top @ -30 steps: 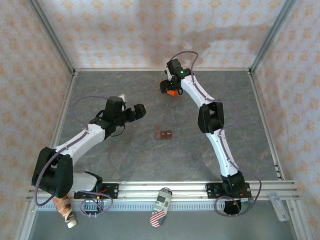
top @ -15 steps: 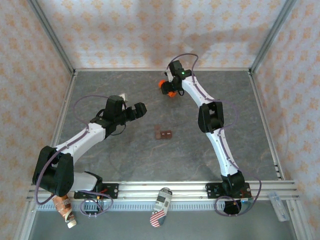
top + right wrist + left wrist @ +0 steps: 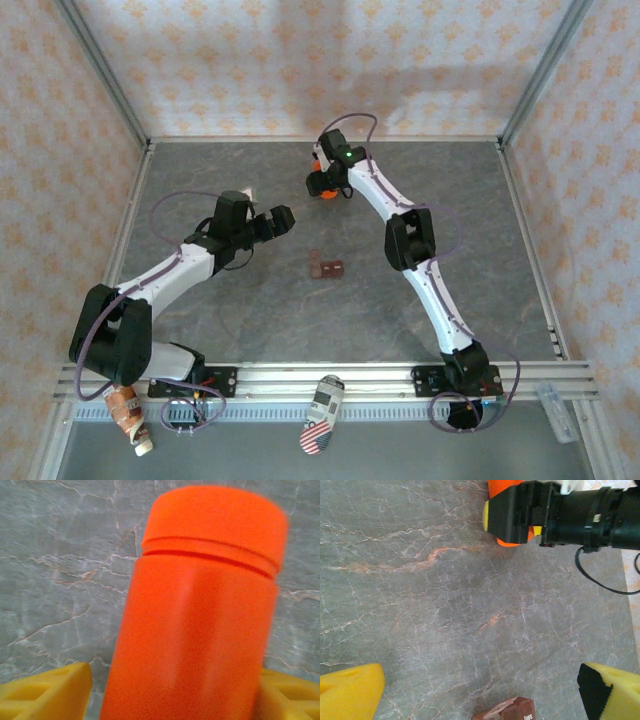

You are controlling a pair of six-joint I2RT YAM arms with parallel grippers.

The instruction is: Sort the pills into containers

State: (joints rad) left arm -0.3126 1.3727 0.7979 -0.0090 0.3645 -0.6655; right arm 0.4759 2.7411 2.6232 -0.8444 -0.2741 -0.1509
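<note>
- Grey marbled worktop [image 3: 240, 310] from above: your dark red-brown containers [image 3: 326, 267] sit near the middle, between the two arms. Your left hand [image 3: 280, 220] hangs to their left, apart from them. At the far side your right hand [image 3: 320, 184] is open around the orange bottle [image 3: 326, 192].
- Left wrist: your yellow fingertips [image 3: 350, 690] are spread wide over bare worktop. The containers peek in at the bottom edge, and the white lettering on one lid seems to read "TUES".
- Right wrist: the orange bottle, capped and with a plain side, lies between your yellow fingers [image 3: 45, 692].
</note>
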